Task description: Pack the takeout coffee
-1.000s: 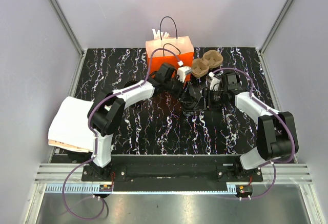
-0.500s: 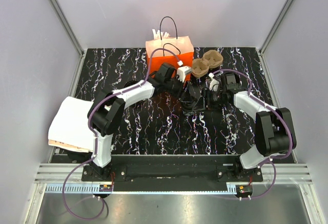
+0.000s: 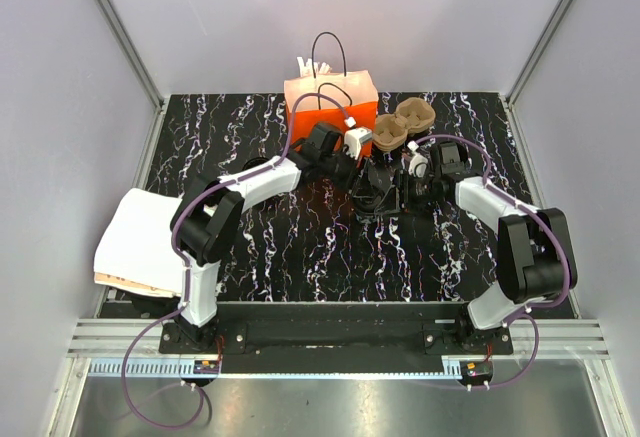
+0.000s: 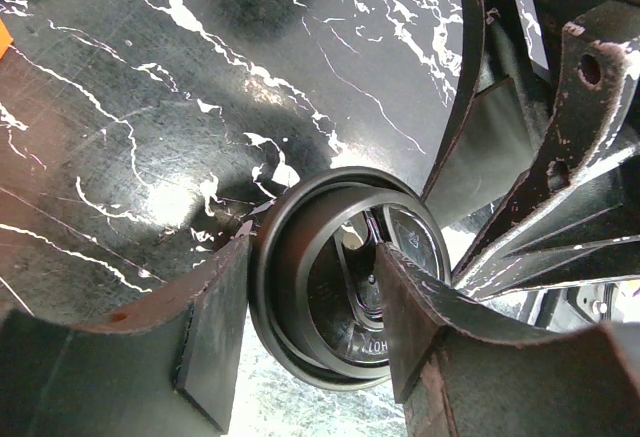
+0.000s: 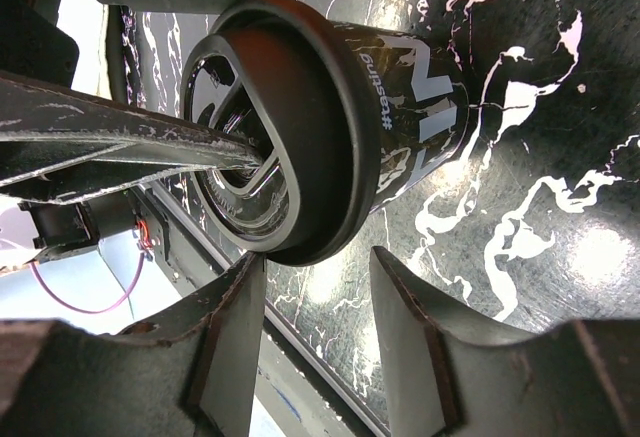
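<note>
**Both grippers meet at the coffee cup**

The takeout coffee (image 5: 400, 87), a black cup with pale lettering and a black lid, sits on the black marble table (image 3: 280, 247), a little right of centre. It is toward the far side, just nearer than the orange paper bag (image 3: 330, 97) and the brown pulp cup carrier (image 3: 405, 122). From above, the two arms hide most of it.

The left gripper (image 4: 315, 267) is at the lid with its jaws about half spread. One finger (image 4: 215, 327) lies against the outside of the rim and the other (image 4: 440, 327) overlaps the lid's top. Whether it actually clamps the cup cannot be told.

The right gripper (image 5: 315, 257) also stands about half spread, with table and a bit of the lid's rim showing between its fingers. Its tips lie just beside the lid's edge, not around it.

A flat white stack (image 3: 140, 237) lies at the table's left edge.
</note>
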Motion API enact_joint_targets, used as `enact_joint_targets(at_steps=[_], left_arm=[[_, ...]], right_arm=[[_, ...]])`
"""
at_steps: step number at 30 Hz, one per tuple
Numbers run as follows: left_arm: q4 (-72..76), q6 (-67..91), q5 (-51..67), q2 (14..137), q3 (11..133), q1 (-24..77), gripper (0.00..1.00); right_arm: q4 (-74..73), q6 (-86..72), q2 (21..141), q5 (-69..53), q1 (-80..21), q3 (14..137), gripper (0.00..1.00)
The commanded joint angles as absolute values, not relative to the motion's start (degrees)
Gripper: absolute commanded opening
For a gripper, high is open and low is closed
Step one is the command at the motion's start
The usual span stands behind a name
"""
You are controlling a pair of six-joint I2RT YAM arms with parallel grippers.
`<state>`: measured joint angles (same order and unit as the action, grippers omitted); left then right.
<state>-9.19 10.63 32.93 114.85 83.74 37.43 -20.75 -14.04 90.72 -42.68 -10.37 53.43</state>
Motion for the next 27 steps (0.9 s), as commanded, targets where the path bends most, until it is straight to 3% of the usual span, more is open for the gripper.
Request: enact_joint_targets(at_steps=[1,27], left_arm=[[-16.7,7.3,25.4,119.09,80.33,37.44,0.51],[-18.02,7.38,26.54,123.31,80.33,37.53,0.46]], right_arm=[[-18.81,-13.1,93.25,-33.31,-10.2,54.58,0.5],[-20.21,-12.66,98.52,-27.69,-10.2,56.6,0.5]])
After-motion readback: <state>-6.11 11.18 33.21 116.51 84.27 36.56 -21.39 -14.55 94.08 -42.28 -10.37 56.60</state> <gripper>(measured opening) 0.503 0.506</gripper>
